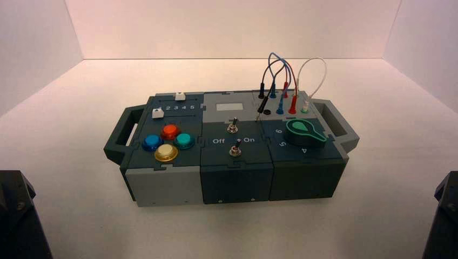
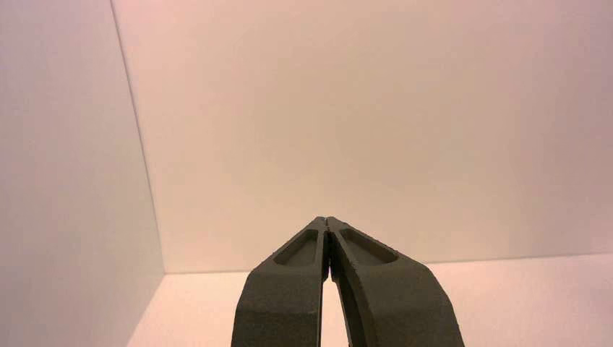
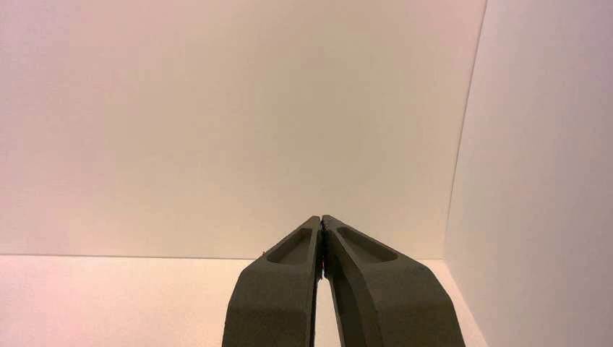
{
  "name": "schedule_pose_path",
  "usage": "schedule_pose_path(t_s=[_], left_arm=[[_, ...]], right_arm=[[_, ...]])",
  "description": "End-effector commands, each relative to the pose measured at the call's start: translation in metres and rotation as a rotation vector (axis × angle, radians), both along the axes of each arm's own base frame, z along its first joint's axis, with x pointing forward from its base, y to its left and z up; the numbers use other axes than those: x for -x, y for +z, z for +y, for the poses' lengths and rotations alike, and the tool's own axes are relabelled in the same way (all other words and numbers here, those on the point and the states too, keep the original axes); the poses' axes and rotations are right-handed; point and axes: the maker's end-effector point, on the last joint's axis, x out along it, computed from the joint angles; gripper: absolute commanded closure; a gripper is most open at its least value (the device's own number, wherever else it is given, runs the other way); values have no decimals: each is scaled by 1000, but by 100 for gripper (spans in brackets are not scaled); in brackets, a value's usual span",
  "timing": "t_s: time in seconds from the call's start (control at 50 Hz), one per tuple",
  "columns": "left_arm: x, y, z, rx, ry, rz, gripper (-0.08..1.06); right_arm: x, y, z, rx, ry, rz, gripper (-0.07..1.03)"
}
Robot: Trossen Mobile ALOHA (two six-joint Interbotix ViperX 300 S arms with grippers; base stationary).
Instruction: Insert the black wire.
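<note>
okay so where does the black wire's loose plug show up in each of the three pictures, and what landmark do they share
High view: the loose black plug leans beside the black socket, at the box's far right.
Left wrist view: not in it.
Right wrist view: not in it.
Shared landmark: the pale back wall.

open table point(image 1: 162, 229) before box point(image 1: 237, 186), wires point(image 1: 289, 70) arching over far-right sockets point(image 1: 267, 112)

The smooth pale back wall point(image 1: 232, 29) is lit brightly and softly, with warm pinkish light and faint shadows.
</note>
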Motion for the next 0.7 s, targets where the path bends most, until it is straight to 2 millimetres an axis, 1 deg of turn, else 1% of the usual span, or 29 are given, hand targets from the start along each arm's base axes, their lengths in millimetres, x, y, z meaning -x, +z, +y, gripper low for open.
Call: schedule_pose_path(t_s=[0.02, 0.5, 0.7], left_arm=[[-2, 12, 0, 0, -1, -29, 100], [-2, 12, 0, 0, -1, -28, 100], [-3, -1, -2, 1, -6, 46, 100]], right_arm=[[-2, 7, 1, -5, 2, -15, 99], [-2, 7, 1, -5, 4, -12, 99], [-2, -2, 21, -28, 77, 58, 99]])
